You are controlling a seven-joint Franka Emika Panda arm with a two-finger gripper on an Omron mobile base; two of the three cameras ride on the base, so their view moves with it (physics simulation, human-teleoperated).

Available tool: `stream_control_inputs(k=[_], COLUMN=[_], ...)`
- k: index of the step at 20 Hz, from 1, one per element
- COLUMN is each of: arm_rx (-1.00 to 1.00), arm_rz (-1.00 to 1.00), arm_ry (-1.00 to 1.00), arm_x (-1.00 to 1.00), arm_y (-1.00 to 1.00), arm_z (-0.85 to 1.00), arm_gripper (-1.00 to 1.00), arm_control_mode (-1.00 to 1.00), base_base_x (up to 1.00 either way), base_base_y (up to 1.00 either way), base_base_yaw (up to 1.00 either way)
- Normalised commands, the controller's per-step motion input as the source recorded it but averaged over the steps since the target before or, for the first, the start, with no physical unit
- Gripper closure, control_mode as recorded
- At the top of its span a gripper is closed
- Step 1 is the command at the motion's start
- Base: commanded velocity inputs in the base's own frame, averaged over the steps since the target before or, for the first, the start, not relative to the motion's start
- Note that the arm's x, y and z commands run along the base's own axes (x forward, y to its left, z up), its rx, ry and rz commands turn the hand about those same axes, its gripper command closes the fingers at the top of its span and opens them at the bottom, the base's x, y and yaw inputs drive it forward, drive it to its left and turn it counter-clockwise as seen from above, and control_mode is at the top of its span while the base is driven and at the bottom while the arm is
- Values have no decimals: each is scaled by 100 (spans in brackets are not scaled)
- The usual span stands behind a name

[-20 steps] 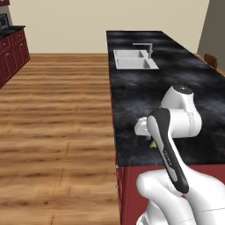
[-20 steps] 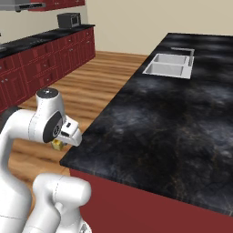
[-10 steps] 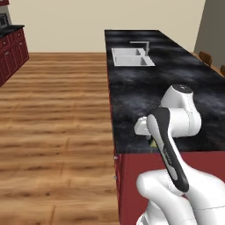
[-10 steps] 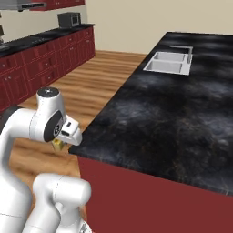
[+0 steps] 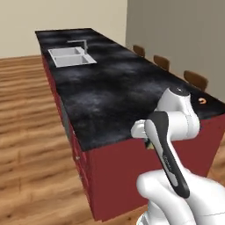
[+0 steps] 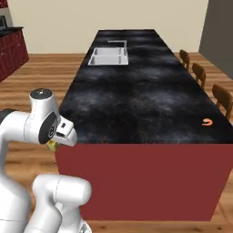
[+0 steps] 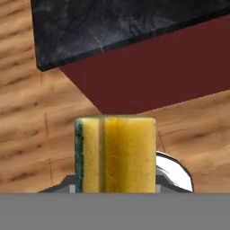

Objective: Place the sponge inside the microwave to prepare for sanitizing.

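In the hand view the small yellow sponge, a soft porous block with a thin green scouring layer on its left edge, stands at bottom centre, clamped narrowly in the gripper. Above it lie pale wood-plank flooring and, across the top, a corner of the long island counter, its top a mottled black stone slab over smooth dark-red sides. In the right base view a sliver of yellow peeks under the white wrist at left. The carry looks barely begun; the grip should stay firm and level while the base drives, since foam compresses and could slip.
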Motion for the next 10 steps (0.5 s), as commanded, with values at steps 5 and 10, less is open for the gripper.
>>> stream_control_inputs(k=[5, 10], arm_rx=[0, 0], arm_rz=[0, 0], arm_ry=[0, 0], arm_x=[0, 0], arm_y=[0, 0], arm_z=[0, 0], arm_gripper=[100, 100], arm_control_mode=[100, 100], base_base_x=[0, 0], base_base_y=[0, 0], base_base_yaw=[-100, -100])
